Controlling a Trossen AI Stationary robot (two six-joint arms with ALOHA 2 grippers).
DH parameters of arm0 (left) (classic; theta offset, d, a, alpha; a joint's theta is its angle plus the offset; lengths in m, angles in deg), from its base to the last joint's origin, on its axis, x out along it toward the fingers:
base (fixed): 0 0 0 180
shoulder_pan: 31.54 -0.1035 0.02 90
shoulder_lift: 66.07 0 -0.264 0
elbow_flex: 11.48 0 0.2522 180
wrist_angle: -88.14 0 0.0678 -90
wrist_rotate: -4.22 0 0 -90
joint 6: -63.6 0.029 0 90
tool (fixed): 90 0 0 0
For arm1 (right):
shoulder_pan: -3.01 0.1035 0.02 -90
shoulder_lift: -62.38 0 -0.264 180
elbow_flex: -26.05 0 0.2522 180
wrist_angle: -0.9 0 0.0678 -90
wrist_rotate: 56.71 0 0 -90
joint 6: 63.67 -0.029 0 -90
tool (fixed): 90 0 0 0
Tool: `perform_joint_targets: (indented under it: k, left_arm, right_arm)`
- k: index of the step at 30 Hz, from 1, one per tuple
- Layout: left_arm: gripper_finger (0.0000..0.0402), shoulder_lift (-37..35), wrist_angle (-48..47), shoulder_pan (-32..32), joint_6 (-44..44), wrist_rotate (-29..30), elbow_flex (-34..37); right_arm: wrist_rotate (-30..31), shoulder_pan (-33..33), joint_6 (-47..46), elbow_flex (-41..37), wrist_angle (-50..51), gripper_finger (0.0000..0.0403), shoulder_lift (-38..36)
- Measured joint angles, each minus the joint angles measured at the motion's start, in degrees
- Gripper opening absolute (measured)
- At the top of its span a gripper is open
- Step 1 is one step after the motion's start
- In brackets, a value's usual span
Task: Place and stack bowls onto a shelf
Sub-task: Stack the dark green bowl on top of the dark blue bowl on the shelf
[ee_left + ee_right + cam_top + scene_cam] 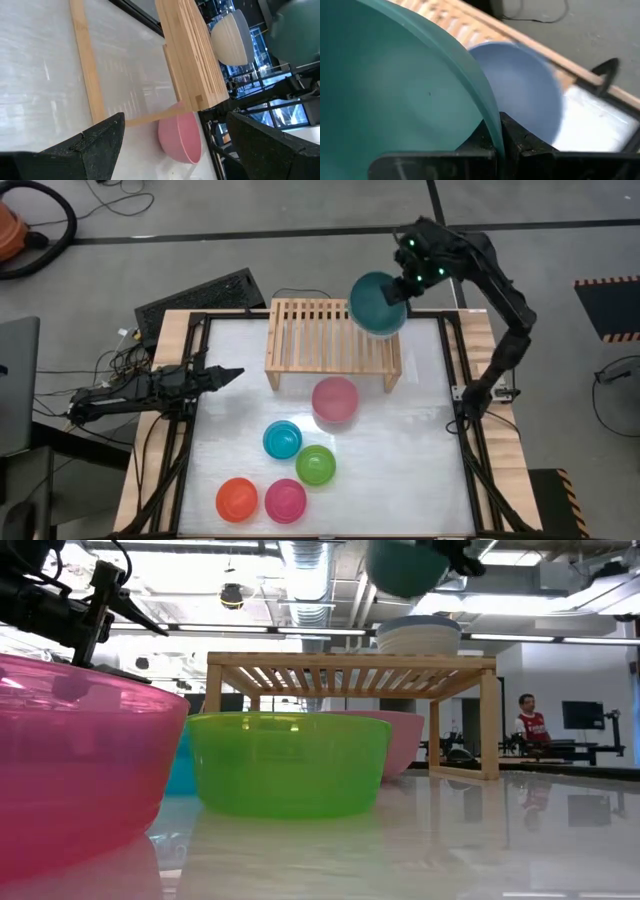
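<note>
Your right gripper (495, 131) pinched the dark teal bowl (378, 302) above the shelf (315, 330); left gripper (170, 137) was open. Five bowls were left.

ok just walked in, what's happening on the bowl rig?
The right gripper is shut on the rim of the teal bowl, holding it in the air above the right end of the shelf. A slate blue bowl already sits on that end, nested in a white bowl. The pink bowl sits on the table in front of the shelf, with the cyan, green, orange and magenta bowls nearer the front edge. The left gripper waits open at the table's left side.
</note>
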Motion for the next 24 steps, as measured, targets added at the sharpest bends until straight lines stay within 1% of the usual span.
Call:
perform_joint_targets:
  k: [3,8,14,19,24]
  left_arm:
    - [0.0332,0.0,0.0,0.0,0.0,0.1,0.0]
    - [0.0332,0.0,-0.2,0.0,0.0,1.7,0.0]
    - [0.0332,0.0,-0.4,0.0,0.0,2.3,0.0]
    - [0.0332,0.0,-0.4,0.0,0.0,2.3,0.0]
    - [0.0332,0.0,-0.4,0.0,-0.6,2.3,0.0]
  right_arm:
    - [-0.7,-3.6,2.2,-0.1,0.1,0.0024,2.1]
    - [-4.3,-8.0,5.5,-0.1,0.1,0.0024,5.2]
    - [-6.2,-11.0,6.9,-0.1,0.2,0.0024,6.5]
    - [-6.2,-11.7,7.3,-0.6,0.1,0.0024,6.3]
    - [-6.2,-10.9,8.1,-3.7,0.2,0.0024,5.2]
